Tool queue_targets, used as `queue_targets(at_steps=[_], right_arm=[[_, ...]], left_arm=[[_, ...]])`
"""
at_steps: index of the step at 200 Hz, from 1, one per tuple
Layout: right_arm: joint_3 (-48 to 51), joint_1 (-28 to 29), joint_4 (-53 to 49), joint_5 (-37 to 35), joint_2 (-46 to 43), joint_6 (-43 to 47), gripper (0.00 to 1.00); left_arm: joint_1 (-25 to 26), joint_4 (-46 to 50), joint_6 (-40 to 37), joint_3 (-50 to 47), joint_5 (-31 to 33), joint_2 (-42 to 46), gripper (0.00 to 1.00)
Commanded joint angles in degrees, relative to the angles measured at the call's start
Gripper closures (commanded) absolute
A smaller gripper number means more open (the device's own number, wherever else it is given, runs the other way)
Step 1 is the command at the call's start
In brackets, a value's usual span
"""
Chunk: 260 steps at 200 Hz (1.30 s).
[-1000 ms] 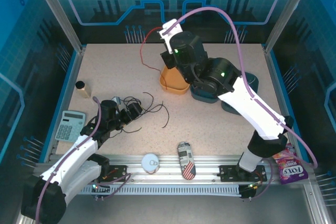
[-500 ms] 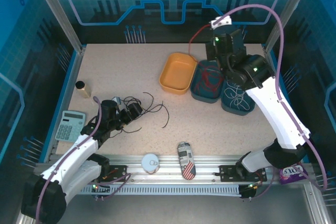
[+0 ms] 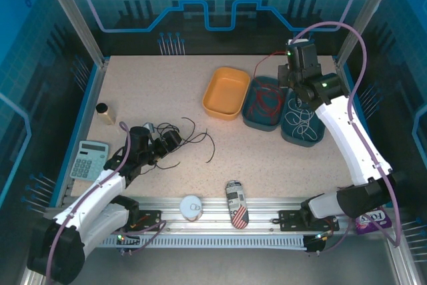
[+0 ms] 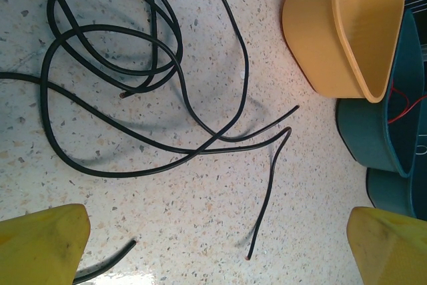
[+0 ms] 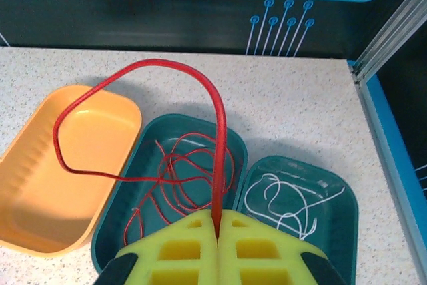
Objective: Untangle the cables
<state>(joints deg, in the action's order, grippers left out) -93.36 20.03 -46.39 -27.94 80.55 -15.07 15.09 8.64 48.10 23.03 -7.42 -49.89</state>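
Right gripper (image 5: 218, 226) clenched on one red cable (image 5: 215, 108), pads meeting around it, above the middle teal tray (image 5: 193, 120) at the far right of the table.

Risk: the cable's slack loop swings out over the orange tray (image 5: 60, 205). If I let go here, it may drape across the shared wall or land in the wrong tray. Its tail also runs among red strands lying in the teal tray and could snag them.

Cable runs up and away from my pads, arches left, then doubles back into the tray; long axis roughly near-to-far.

Left gripper (image 4: 217, 248) released, jaws wide, low over the black cables (image 4: 246, 61).
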Motion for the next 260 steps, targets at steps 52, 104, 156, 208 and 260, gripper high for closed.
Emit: queue_targets(at_steps=[52, 104, 156, 208, 260], right_arm=[[-1.55, 1.12, -3.95, 3.75, -3.01, -4.44, 1.00], [-6.63, 4.81, -9.27, -0.43, -5.49, -3.57, 1.00], [-6.05, 5.54, -11.79, 0.93, -5.64, -5.25, 1.00], [-4.91, 5.54, -10.13, 8.93, -3.96, -6.74, 1.00], [-3.89, 2.56, -9.32, 10.18, 3.45, -6.73, 1.00]], left_arm=[[-0.59, -0.66, 0.60, 0.38, -1.51, -0.21, 0.01], [-0.59, -0.72, 0.61, 0.04, -1.63, -0.06, 0.01], [-0.59, -0.17, 0.77, -0.34, -1.63, 1.12, 0.01], [-0.59, -0.29, 1.21, -0.64, -1.68, 1.42, 0.01], [-0.60, -0.55, 1.22, -0.39, -1.72, 1.18, 0.01]])
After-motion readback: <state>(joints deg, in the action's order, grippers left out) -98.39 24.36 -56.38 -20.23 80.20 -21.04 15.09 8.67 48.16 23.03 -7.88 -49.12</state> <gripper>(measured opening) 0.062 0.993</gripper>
